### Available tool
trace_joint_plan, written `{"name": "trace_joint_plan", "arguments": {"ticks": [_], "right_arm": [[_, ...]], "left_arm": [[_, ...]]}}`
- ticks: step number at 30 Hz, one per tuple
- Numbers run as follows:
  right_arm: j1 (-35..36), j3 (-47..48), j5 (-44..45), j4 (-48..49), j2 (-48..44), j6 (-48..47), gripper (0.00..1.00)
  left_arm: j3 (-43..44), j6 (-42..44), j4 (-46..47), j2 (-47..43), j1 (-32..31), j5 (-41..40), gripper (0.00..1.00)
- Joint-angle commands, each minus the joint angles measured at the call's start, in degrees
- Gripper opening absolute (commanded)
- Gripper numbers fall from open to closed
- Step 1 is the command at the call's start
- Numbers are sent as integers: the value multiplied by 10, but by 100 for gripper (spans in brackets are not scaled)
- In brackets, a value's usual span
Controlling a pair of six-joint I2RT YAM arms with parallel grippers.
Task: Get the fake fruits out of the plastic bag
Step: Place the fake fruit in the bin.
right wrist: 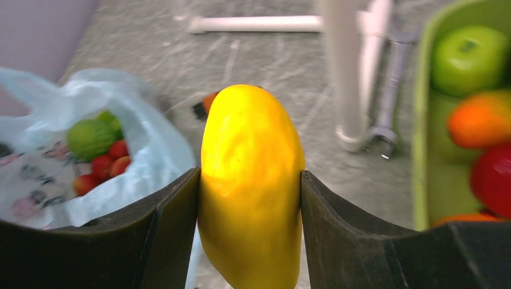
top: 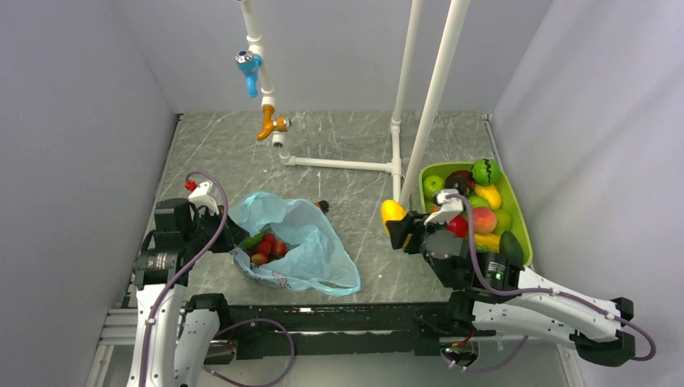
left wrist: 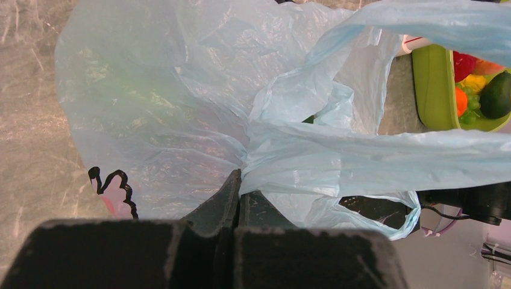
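**Thin bag pinched, mango in my grip**

Top: my left hand (top: 232,235) pinches the rim of the bag (top: 314,250), which lies on the marbled surface (top: 355,137). Small red and green fruits (top: 266,246) show in its mouth. My right hand (top: 403,230) grips a yellow mango (top: 393,211) beside the green tray (top: 524,230).

Left wrist: the film is thin, crinkly and limp, probably light and slippery. A bunched fold should hold best.

Right wrist: the mango looks smooth, hard and oval, clamped across its middle.

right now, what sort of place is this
Likely a robot lab test cell, not a real kitchen: plain grey walls box in a marbled tabletop, white pipes carry toy taps, and a green tray holds fake fruit.
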Motion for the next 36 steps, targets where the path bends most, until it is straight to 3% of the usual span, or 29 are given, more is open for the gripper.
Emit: {"name": "trace_joint_plan", "arguments": {"ticks": [1,4,6,9,12,16,19,26,27,30,36], "right_arm": [[-1,-1,154,-182,-32,158,0],[-4,19,215,-291,-28,288,0],[-10,31,235,-327,-14,317,0],[-42,38,231,-280,21,237,0],[-134,50,195,-215,81,141,0],[-285,53,69,-103,154,9,0],[-360,32,-39,-17,166,-69,0],[-506,-12,-210,64,181,-108,0],[-515,-13,-230,63,189,-111,2],[-529,-20,-265,63,207,-117,28],[-541,-41,-273,60,189,-117,47]], "left_arm": [[2,8,11,3,3,8,0],[2,7,11,4,3,8,0],[2,8,11,5,3,8,0],[1,8,12,6,3,9,0],[2,8,11,8,3,10,0],[2,9,10,7,3,10,0],[2,9,12,4,3,9,0],[2,9,11,4,3,10,0],[1,9,12,4,3,10,0],[2,10,12,6,3,12,0],[2,11,12,8,3,14,0]]}}
